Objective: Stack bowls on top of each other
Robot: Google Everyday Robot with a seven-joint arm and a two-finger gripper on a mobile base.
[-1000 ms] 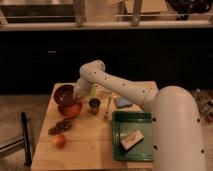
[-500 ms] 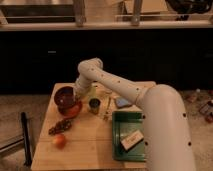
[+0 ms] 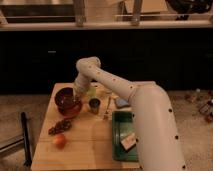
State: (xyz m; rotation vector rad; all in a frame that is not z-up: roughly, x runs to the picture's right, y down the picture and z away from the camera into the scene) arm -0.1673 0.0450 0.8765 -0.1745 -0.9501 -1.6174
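A dark maroon-brown bowl (image 3: pixel 64 97) sits at the left of the wooden table (image 3: pixel 90 145). An orange-red bowl (image 3: pixel 71 110) shows just below and under its near edge; the maroon bowl seems to rest in it, slightly tilted. My gripper (image 3: pixel 78 94) hangs from the white arm (image 3: pixel 107 82) at the maroon bowl's right rim, and the wrist hides most of it. Whether it holds the bowl does not show.
A small dark cup (image 3: pixel 94 104) stands just right of the bowls. A dark cluster of food (image 3: pixel 59 126) and an orange fruit (image 3: pixel 59 141) lie in front. A green tray (image 3: pixel 120 131) holding a box (image 3: pixel 128 143) is at the right. A black pole (image 3: pixel 25 140) stands off the table's left.
The arm's big near link has swung left and now covers more of the green tray. The gripper has stayed at the maroon bowl's right rim. The bowls have hardly moved.
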